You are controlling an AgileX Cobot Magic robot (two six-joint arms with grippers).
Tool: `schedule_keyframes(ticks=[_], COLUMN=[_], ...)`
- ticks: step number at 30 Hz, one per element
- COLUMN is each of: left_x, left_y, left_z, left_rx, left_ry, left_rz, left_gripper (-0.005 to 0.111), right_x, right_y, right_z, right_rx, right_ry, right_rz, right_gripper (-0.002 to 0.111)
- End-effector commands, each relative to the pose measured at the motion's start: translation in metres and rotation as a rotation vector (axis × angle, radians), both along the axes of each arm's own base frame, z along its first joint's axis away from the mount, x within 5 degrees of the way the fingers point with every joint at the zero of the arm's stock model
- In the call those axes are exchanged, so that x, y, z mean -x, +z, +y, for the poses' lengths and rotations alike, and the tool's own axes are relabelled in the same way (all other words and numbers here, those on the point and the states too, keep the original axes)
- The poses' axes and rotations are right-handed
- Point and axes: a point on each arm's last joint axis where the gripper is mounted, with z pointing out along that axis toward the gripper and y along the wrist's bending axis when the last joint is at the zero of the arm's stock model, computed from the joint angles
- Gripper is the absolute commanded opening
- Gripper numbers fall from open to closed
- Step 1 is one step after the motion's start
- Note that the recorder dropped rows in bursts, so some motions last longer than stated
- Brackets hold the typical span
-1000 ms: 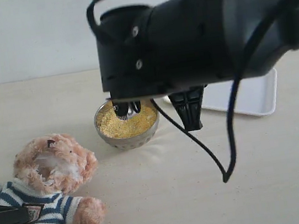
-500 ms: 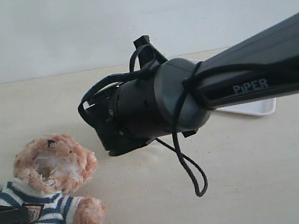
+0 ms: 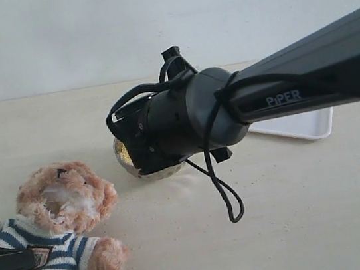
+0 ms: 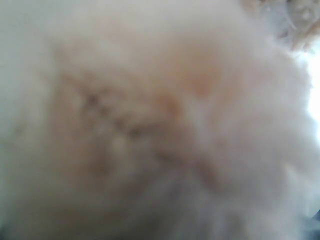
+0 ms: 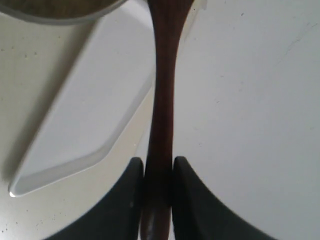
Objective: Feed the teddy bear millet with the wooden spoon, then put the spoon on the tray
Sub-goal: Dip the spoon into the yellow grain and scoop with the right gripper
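Near the millet (image 3: 123,154), the right claw (image 5: 158,161) grasps the wooden spoon (image 5: 164,90); best carried level and slowly toward the teddy bear (image 3: 65,201).

A: What moved in the last second?
B: The right arm (image 3: 191,120); a second ago its wrist filled the top of the exterior view, with the right pincer (image 5: 158,165) pointing down into the bowl (image 3: 147,175); now the forearm stretches in from the right and the wrist points leftward.
A: And the bowl?
B: Then mostly in sight; half a second ago wholly covered; now only its left edge and a sliver of millet (image 3: 121,152) show; the cable (image 3: 236,220) loop hangs further left.
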Motion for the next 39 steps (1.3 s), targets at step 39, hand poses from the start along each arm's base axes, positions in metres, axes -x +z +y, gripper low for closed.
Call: schedule_keyframes(ticks=[39], left_x=[0.001], left_y=[0.002], left_z=[-0.001], left_rx=[0.017], left_ry=[0.001], left_rz=[-0.014], left_gripper=[0.006], right_x=[0.005], right_y=[-0.016], right_z=[0.006], right_rx=[-0.221], right_ry=[-0.140], right_rz=[0.171], right_gripper=[0.001])
